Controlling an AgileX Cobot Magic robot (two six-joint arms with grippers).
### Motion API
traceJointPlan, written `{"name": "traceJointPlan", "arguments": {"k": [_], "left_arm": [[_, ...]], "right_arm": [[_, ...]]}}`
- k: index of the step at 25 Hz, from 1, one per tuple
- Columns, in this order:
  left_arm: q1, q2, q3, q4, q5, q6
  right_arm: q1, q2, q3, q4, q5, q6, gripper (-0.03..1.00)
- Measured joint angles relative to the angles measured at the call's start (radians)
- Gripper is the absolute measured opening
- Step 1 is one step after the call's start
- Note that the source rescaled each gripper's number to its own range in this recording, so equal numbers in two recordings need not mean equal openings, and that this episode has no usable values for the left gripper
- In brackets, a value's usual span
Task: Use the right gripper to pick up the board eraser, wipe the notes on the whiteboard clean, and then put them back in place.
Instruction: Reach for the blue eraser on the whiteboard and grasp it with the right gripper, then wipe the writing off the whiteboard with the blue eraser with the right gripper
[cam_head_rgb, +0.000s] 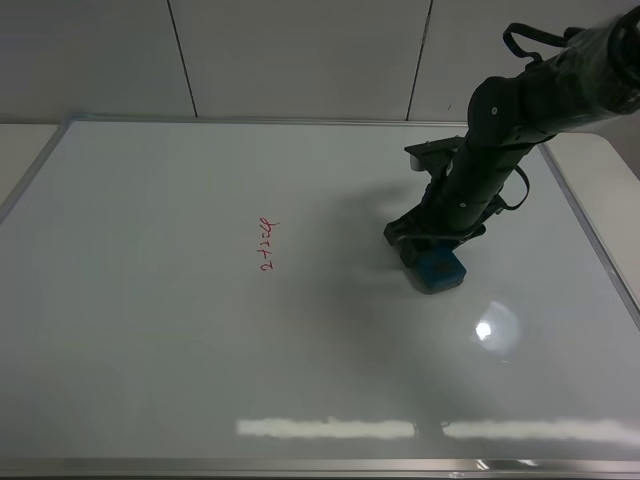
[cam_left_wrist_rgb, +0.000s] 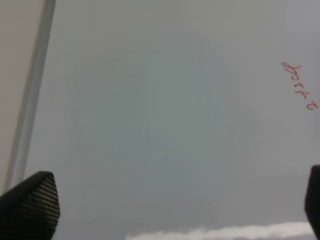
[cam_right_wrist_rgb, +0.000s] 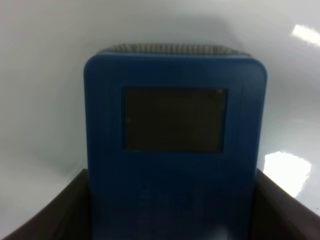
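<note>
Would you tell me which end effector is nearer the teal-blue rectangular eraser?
Right. The right end effector grips the eraser; the left end effector hovers near the glossy whiteboard's opposite frame edge.

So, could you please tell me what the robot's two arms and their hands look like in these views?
The right arm is black and bulky, with dark cables looping alongside it. The right hand is black too, with two dark fingers. Of the left hand only two black fingertips show, one with a finely ribbed face; its arm is out of view.
</note>
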Motion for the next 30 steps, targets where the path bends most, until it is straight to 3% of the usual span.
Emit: {"name": "traceJointPlan", "arguments": {"k": [18,23,30], "left_arm": [[0.0,0.0,0.0,0.0,0.0,0.0],[0.0,0.0,0.0,0.0,0.0,0.0],[0.0,0.0,0.0,0.0,0.0,0.0]], "right_arm": [[0.0,-0.06,0.0,-0.003,0.009,0.036,0.04],[0.0,-0.082,-0.034,0.015,0.062,0.045,0.04],[0.08,-0.081,-0.158,0.035,0.099,0.065,0.04]]}}
